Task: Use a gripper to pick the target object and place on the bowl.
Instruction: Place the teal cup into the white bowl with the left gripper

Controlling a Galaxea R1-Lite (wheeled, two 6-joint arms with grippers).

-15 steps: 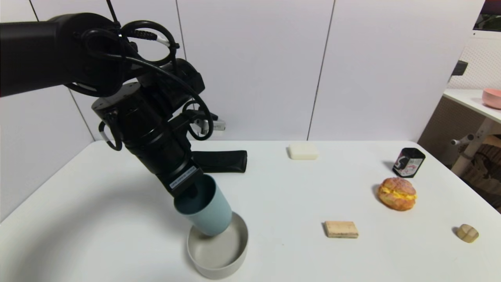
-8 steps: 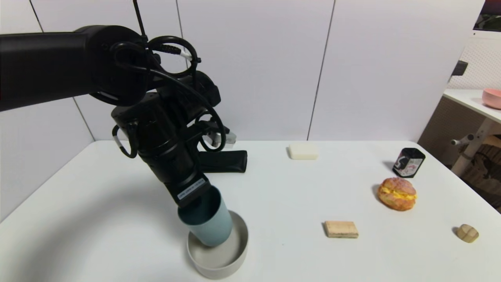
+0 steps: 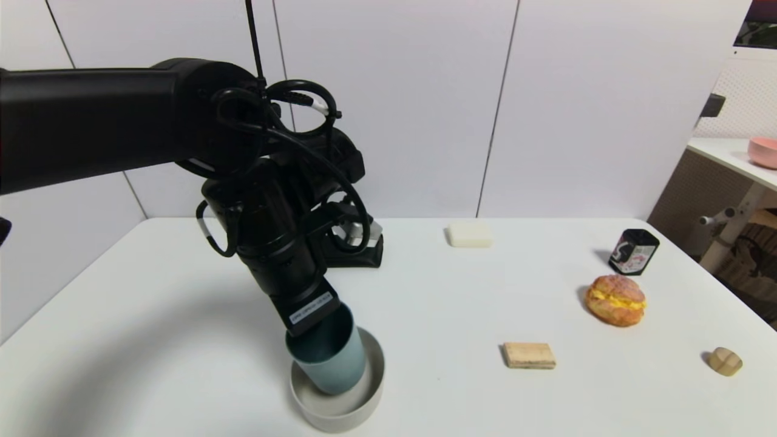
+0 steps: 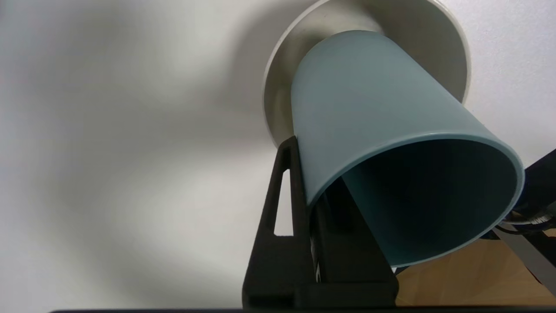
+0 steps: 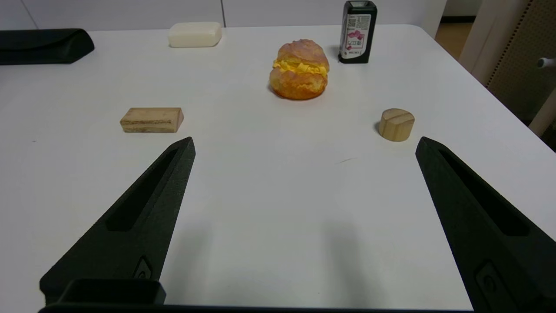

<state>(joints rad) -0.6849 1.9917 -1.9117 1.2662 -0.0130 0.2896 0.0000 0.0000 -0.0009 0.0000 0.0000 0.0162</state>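
Head view with both wrist views. The left gripper [image 3: 315,325] reached down from the upper left over the near-left part of the white table [image 3: 425,303], its fingers clamped on the rim of the blue-grey tumbler [image 3: 331,361]: in the left wrist view one dark finger [image 4: 286,191] lay against the outer wall of the tumbler [image 4: 369,100] and the other sat inside its teal mouth. The tumbler was tilted, its open end toward the wrist and its base down inside the grey-beige bowl [image 3: 370,400]; whether the base touched the bowl floor could not be told. The bowl [image 4: 451,48] stood on the table at the near edge, left of centre.

The right gripper [image 5: 304,145] was out of the head view; its own camera showed it low over the near-right table with its two pointed fingers [image 5: 143,217] spread wide apart and nothing between them.

Other items on the table: a black case [image 3: 349,254] lying at the far side behind the left arm; a white soap bar [image 3: 470,234] at the far centre; a black printed tin [image 3: 633,252] at the far right; a cream-filled bun [image 3: 615,300] just in front of the tin; a tan rectangular block [image 3: 529,355] near centre-right; a small round wooden piece [image 3: 724,361] at the near right. A pink bowl [image 3: 763,152] stood on a separate shelf far to the right.
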